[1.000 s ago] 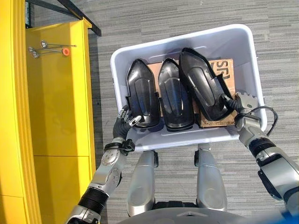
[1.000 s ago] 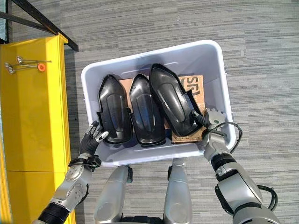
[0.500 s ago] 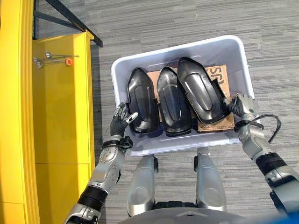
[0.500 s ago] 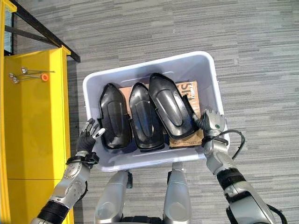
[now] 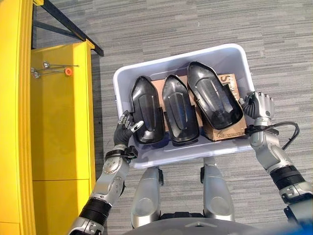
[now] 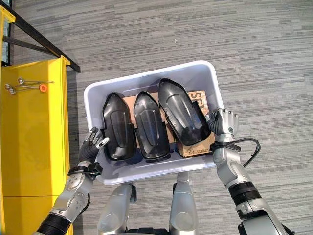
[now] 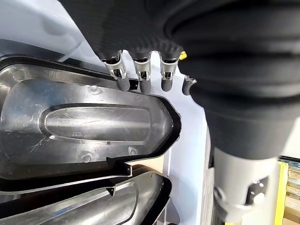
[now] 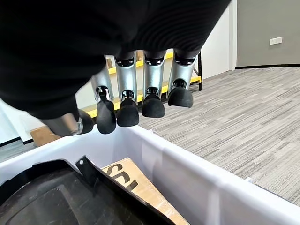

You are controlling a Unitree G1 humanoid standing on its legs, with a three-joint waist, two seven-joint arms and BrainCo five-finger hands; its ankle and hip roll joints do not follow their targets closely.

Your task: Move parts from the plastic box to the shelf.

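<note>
The plastic box (image 5: 244, 54) sits on grey striped floor, w/ 3 black moulded parts standing side by side inside it. The left part (image 5: 146, 110) is nearest the box's left wall, the middle part (image 5: 180, 115) just beside it, and the right part (image 5: 213, 100) leans over a cardboard piece (image 5: 230, 131) on the box floor. The yellow shelf (image 5: 58, 122) stands to the robot's left, well apart from the box wall; small metal pieces w/ an orange cap (image 5: 68, 71) lie on its top.

Left hand (image 5: 126, 131): at the box's near-left corner, fingers (image 7: 121, 79) loosely bent, not clenched. In the left wrist view the dark tips hang over the black rim of the left part, touching or just short of it; cannot tell which. No grip on the part visible.

Right hand (image 6: 223, 122): above the box's right rim, beside the right part's near end. Right wrist view: fingers (image 8: 152, 101) curled downward, tips clear of the white rim, holding nothing. Right part lies below and inboard of the fingertips, apart from them.

All 3 parts are in the box.
</note>
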